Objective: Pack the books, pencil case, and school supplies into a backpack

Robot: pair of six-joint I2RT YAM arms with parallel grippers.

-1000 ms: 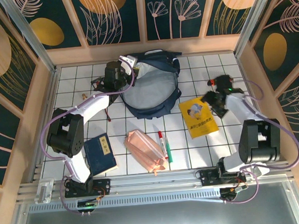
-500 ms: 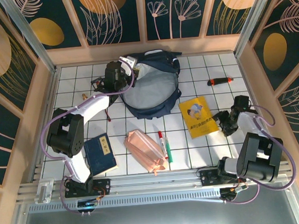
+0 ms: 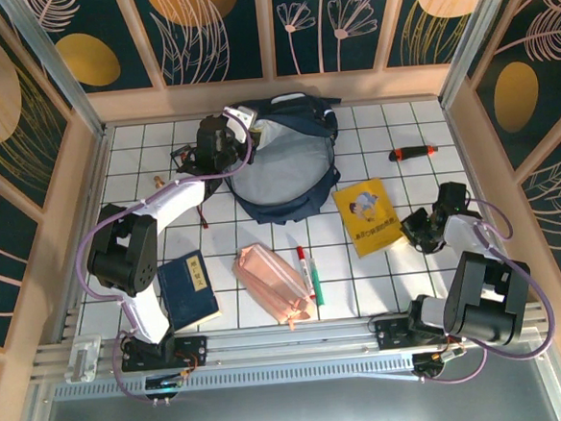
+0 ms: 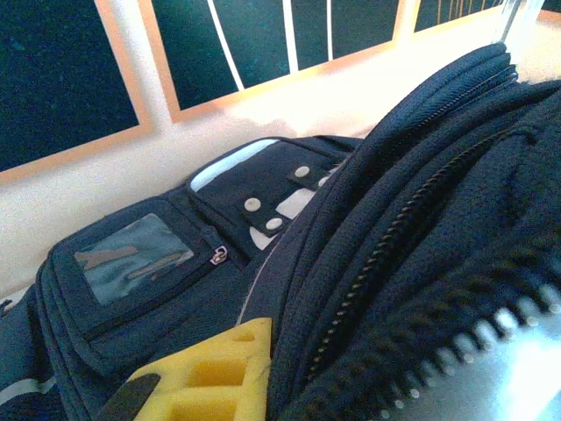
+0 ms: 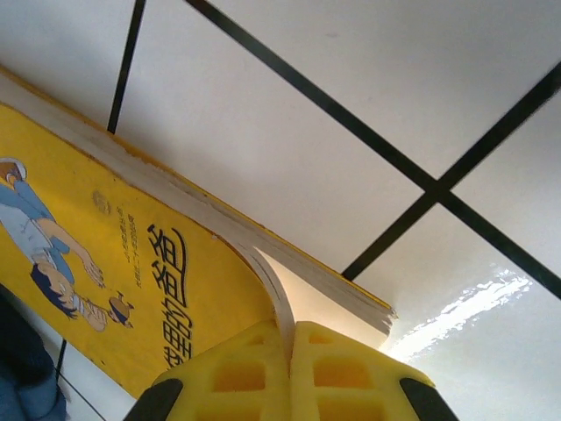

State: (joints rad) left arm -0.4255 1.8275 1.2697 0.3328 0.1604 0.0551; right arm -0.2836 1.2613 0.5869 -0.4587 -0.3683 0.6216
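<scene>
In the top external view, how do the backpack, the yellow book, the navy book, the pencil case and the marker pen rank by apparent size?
1. backpack, clearly the largest.
2. yellow book, navy book and pencil case: too alike to rank.
3. marker pen, the smallest.

The counter [image 3: 358, 287] is white with a black grid. The backpack [image 3: 287, 162] is dark navy, pale grey inside. The yellow book [image 3: 368, 216] bears a blue cartoon, the navy book [image 3: 190, 292] a yellow label. The pencil case [image 3: 271, 286] is salmon pink, the marker [image 3: 306, 271] red, white and green. The right tool [image 5: 292, 342] is yellow.
</scene>
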